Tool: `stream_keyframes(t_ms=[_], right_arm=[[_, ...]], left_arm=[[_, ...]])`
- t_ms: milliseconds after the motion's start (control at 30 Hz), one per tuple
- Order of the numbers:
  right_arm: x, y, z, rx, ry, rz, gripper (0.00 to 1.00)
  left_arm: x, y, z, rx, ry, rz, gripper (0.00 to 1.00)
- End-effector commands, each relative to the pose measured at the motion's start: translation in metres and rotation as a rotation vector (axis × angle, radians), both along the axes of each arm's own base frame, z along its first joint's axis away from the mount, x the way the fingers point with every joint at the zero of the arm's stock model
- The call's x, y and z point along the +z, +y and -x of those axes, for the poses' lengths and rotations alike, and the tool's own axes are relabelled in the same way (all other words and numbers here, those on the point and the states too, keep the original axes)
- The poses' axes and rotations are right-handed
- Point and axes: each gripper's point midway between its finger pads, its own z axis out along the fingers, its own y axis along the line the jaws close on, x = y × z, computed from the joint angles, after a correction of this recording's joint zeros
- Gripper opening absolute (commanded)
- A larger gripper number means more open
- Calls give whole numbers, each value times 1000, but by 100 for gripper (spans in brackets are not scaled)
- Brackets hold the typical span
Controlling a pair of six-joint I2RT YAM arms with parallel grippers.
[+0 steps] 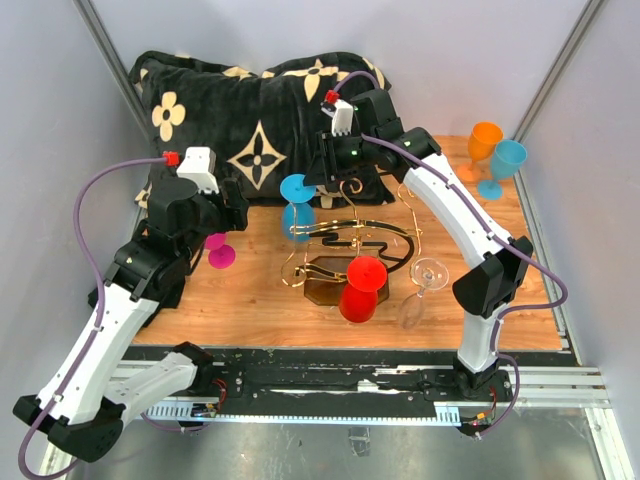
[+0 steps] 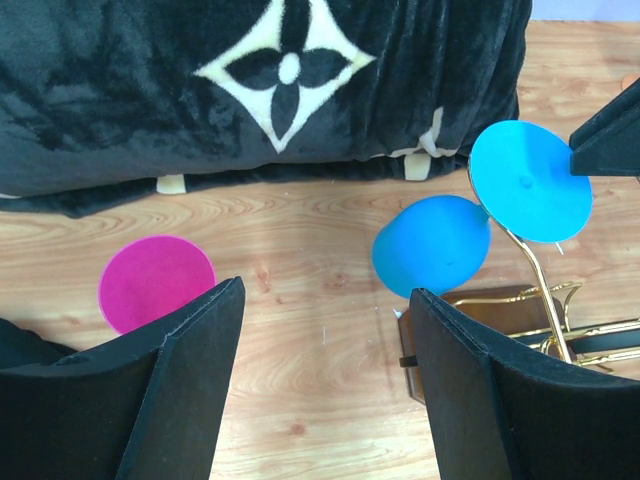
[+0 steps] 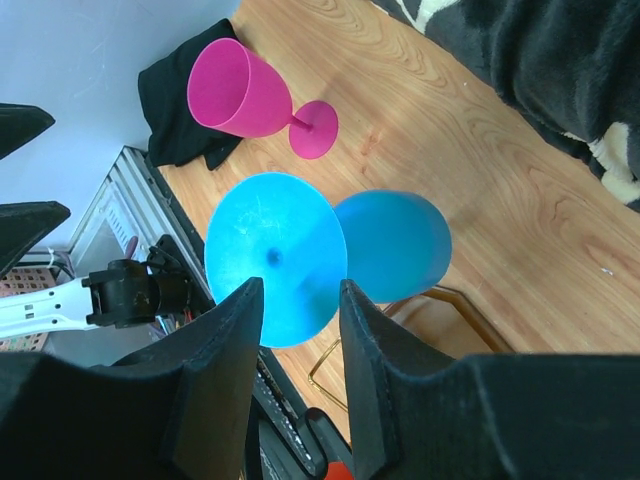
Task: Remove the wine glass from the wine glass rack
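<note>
The gold wire wine glass rack (image 1: pixel 350 238) stands on its dark brown base (image 1: pixel 322 291) mid-table. A blue wine glass (image 1: pixel 296 203) hangs bowl-down at its left end; a red glass (image 1: pixel 361 287) and a clear glass (image 1: pixel 424 286) hang at the front. My right gripper (image 1: pixel 318 172) hovers just above the blue glass's foot (image 3: pixel 275 250), jaws a little apart and not closed on it; the bowl (image 3: pixel 395 245) shows beyond. My left gripper (image 1: pixel 236 216) is open and empty over bare wood (image 2: pixel 325 295), left of the blue glass (image 2: pixel 432 245).
A pink glass (image 1: pixel 218 250) sits on the table by the left gripper. A black flower-print cushion (image 1: pixel 250 110) lies along the back. An orange glass (image 1: pixel 483 145) and a second blue glass (image 1: pixel 503 165) stand at the back right.
</note>
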Motion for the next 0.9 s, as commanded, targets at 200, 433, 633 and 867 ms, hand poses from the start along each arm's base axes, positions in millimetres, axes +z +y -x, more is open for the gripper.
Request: stream_keyframes(t_ms=[200,433,633,867], right_arm=[[-22,-10,-8,-38,25,69,43],[-29,-8,-6,-24,50,75,43],[-25,-3,0,7,59,43,35],[-18,8,8,64,90,-32,12]], left_arm=[[18,2,6,-13,-51,30,73],[22,3,9,-15,-64,30,73],[21,1,9,-22,-60,32,73],[20,2,9,-22,-59,26,73]])
